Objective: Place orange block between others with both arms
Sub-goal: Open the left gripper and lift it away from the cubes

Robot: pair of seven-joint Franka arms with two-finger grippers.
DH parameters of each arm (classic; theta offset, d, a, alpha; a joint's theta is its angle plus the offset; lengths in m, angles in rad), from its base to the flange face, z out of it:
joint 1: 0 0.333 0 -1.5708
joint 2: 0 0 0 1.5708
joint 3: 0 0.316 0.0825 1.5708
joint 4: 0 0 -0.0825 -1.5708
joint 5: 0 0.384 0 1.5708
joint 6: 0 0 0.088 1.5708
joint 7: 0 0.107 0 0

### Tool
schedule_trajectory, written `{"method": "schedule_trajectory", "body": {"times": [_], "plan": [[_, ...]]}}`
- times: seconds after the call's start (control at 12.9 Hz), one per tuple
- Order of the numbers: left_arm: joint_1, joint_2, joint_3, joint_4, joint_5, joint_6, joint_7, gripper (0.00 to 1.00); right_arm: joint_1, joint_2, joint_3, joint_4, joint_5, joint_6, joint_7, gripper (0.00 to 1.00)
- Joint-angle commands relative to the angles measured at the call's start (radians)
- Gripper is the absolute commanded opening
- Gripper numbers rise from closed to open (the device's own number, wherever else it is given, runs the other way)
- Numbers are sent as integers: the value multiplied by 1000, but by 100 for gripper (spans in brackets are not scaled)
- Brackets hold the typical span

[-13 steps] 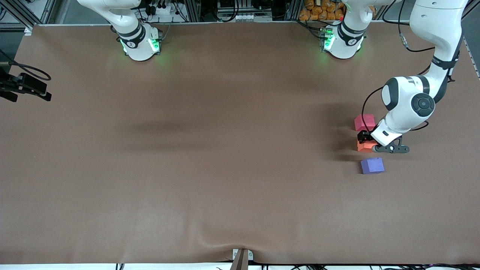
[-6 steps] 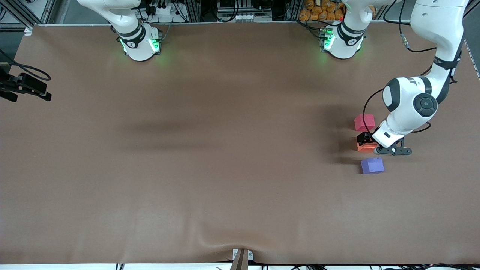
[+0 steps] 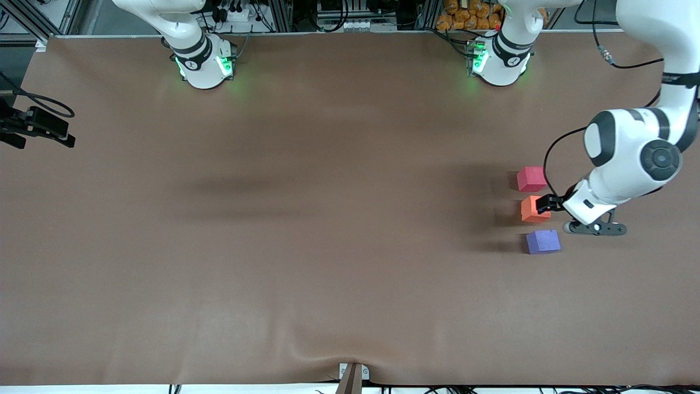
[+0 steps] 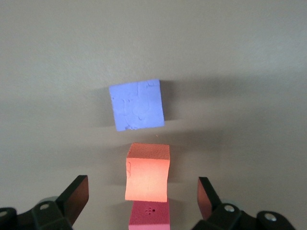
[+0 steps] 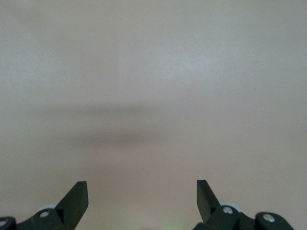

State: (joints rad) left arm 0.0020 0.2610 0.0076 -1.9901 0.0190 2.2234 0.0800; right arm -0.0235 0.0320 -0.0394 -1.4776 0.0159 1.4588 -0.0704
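Three small matte cubes with a soft, foam-like surface sit in a short row on the brown cloth-covered counter (image 3: 328, 219), toward the left arm's end. The orange block (image 3: 534, 208) lies between the other two, apart from each: the pinkish-red cube (image 3: 531, 179) is farther from the front camera, the purple-blue cube (image 3: 543, 241) nearer to it. The purple-blue cube's top face looks slightly pitted and is turned a little askew from the row. The left hand (image 3: 548, 204) hangs well above the blocks, its black fingers (image 4: 76, 194) spread wide and holding nothing. The right hand (image 5: 142, 199) waits over bare, smooth cloth, its angular black fingers likewise spread and holding nothing.
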Motion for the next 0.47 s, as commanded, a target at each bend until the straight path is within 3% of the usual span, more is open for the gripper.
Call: {"method": "schedule_trajectory", "body": {"times": [0.0,0.39], "plan": [[6,3,-8,105,-17,-109,23,100,8,2,-2,13,-7,-5,14,100],[4,4,-9,230,-13,-212,23,100,8,2,-2,13,-7,-5,14,100]]}}
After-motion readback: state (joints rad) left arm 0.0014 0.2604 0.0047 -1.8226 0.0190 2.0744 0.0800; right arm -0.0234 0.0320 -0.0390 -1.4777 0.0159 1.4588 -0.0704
